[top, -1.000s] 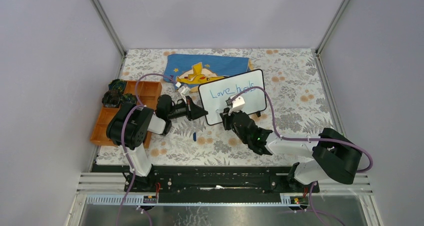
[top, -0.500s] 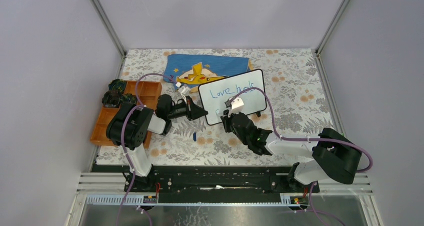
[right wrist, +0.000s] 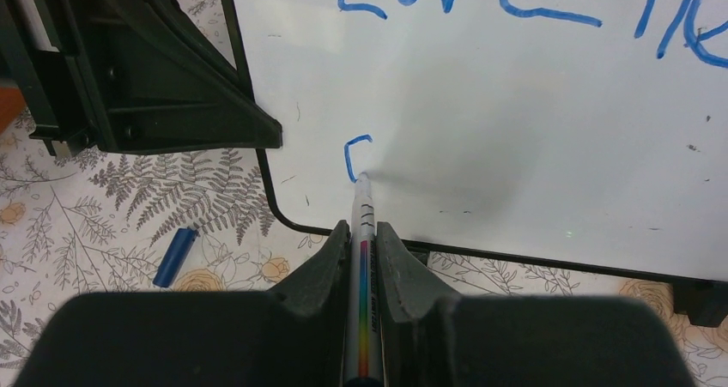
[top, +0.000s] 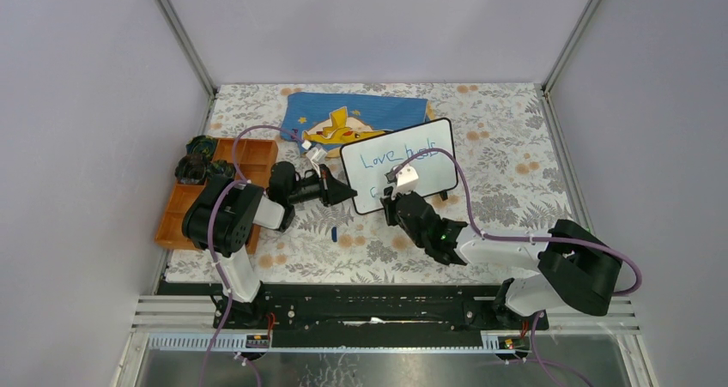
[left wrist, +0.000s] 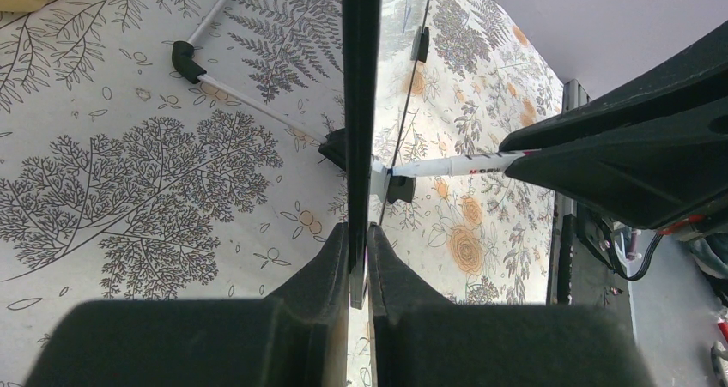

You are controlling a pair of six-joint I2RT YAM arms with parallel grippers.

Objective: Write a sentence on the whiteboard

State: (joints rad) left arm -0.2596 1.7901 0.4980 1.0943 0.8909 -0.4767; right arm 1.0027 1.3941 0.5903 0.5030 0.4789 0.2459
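The whiteboard (top: 403, 160) stands tilted on its little black feet mid-table; it also fills the right wrist view (right wrist: 515, 104) and shows edge-on in the left wrist view (left wrist: 360, 78). My left gripper (top: 343, 191) (left wrist: 360, 250) is shut on its left edge. My right gripper (top: 397, 200) (right wrist: 362, 232) is shut on a white marker (right wrist: 363, 258) with a rainbow stripe, its tip touching the board's lower left. The sentence (right wrist: 515, 1) reads "Love" and a second word in blue on the top line; a short curved blue stroke (right wrist: 354, 151) begins a second line.
A blue marker cap (right wrist: 175, 256) (top: 333, 231) lies on the floral tablecloth in front of the board. A blue cloth with a yellow cartoon figure (top: 343, 125) lies behind the board. An orange compartment tray (top: 219, 190) sits at the left with dark items (top: 196, 160) beside it.
The marker tip has drawn a small curved blue stroke at the board's lower left, starting a second line. The left gripper has held still on the board's edge.
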